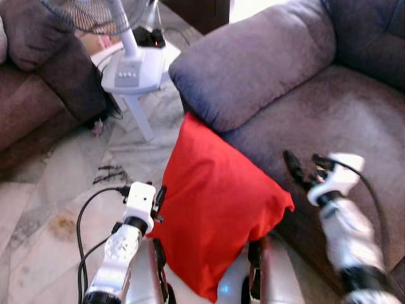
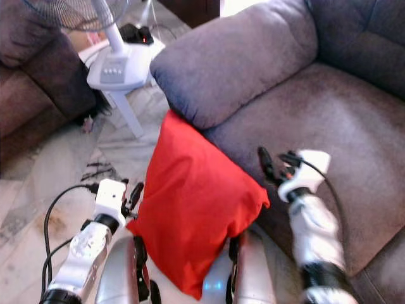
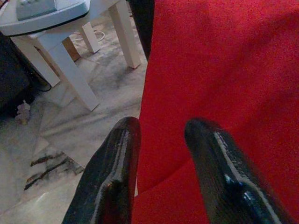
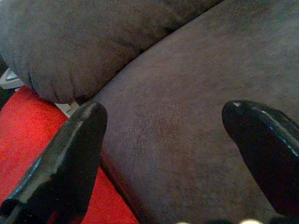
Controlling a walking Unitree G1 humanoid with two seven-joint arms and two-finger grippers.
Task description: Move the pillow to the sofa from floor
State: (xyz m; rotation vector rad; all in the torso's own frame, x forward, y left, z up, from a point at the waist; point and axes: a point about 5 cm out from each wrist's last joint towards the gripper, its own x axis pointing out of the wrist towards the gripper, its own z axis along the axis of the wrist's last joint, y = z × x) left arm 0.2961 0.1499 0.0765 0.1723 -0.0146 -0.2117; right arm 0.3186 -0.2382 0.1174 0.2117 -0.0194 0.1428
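The red pillow (image 1: 215,202) leans against the sofa (image 1: 342,114) front, under its armrest (image 1: 253,63). The left gripper (image 3: 161,172), parted, touches its edge; the right gripper (image 4: 163,154) hovers released over the seat. A fan (image 1: 130,57) stands nearby.

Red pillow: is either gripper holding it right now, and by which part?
Not clearly gripped. The left gripper is open at the red pillow's left edge; the right gripper is open over the sofa seat.

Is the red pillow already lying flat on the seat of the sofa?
No, the red pillow stands against the front edge of the sofa, below its seat.
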